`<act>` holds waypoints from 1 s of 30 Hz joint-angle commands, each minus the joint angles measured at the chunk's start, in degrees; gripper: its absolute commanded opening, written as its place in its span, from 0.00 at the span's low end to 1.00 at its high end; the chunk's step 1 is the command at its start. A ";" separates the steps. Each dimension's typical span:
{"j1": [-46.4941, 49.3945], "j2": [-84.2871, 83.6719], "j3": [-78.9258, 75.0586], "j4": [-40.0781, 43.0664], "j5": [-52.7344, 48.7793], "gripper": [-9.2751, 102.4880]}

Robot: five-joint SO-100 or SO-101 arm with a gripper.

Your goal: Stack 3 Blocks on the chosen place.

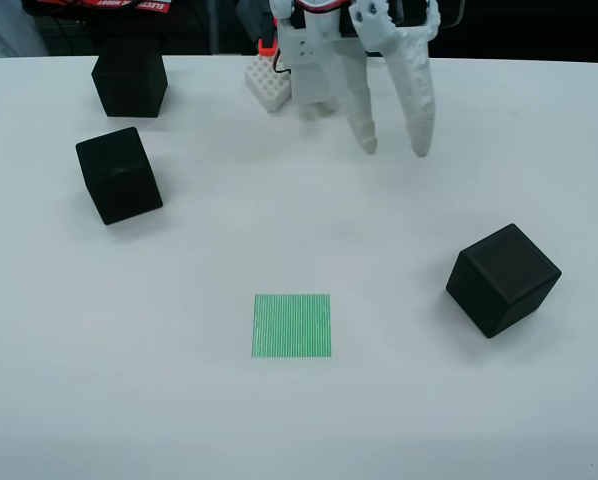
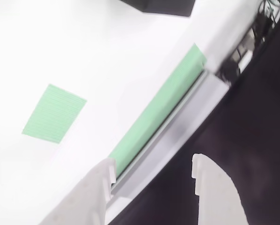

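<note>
In the view from above, three black blocks lie apart on the white table: one at the far left [image 1: 129, 80], one a little nearer on the left [image 1: 119, 175], one at the right [image 1: 502, 279]. The green striped square [image 1: 292, 325] lies bare in the near middle. My white gripper [image 1: 394, 148] hangs open above the far middle of the table, with nothing between its fingers. The view that rides on the gripper shows the green square [image 2: 54, 113] at the left, a black block's edge [image 2: 163, 5] at the top, and both fingertips [image 2: 100, 180] with an open gap.
A small white studded brick with a red part [image 1: 267, 80] sits by the arm's base. In the view that rides on the gripper, a green strip [image 2: 158, 110] and a grey rail [image 2: 177, 126] run along the table's edge, with darkness beyond.
</note>
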 commanded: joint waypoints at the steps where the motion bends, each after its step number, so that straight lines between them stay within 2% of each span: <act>1: -3.60 -8.53 -12.39 7.73 0.44 0.25; 5: -4.13 -18.81 -21.97 13.54 0.53 0.32; 8: -4.13 -25.66 -28.56 17.05 0.97 0.32; 17: -4.13 -39.38 -31.20 16.52 6.50 0.40; 24: -7.38 -46.23 -33.75 12.74 15.56 0.40; 30: -12.57 -50.63 -40.17 13.10 17.31 0.40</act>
